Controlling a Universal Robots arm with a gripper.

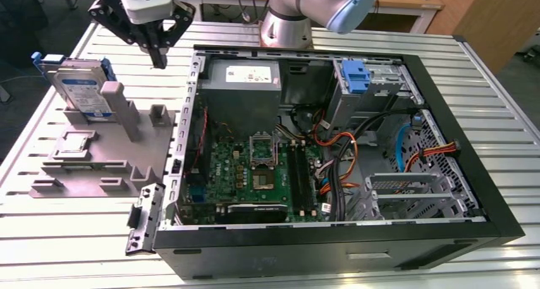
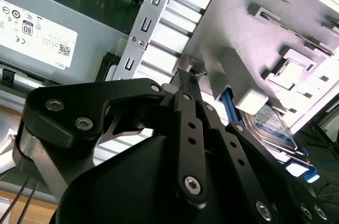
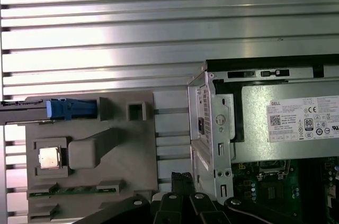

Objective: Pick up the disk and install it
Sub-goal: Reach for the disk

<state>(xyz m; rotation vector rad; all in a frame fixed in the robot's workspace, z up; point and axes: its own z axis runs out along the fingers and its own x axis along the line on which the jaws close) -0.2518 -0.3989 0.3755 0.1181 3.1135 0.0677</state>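
The disk (image 1: 81, 90) stands upright on its edge in a slot of a grey holder (image 1: 101, 159) on the exterior view's left, its white-and-blue label showing and its blue carrier around it. My gripper (image 1: 159, 60) hangs above the table between the holder and the open computer case (image 1: 497, 194). It is to the disk's right and apart from it, fingers together and holding nothing. In the second wrist view the gripper (image 2: 192, 73) points toward the holder, with the disk (image 2: 273, 126) beyond it. In the first wrist view the disk (image 3: 71, 108) appears edge-on, away from the gripper (image 3: 181, 177).
Inside the case lie a grey power supply (image 1: 240, 77), a green motherboard (image 1: 253, 169), a blue latch piece (image 1: 355, 77) on the drive bay, and a metal drive cage (image 1: 413, 191). A small chip (image 1: 74, 143) rests on the holder. The ribbed metal table (image 1: 76, 251) surrounds everything.
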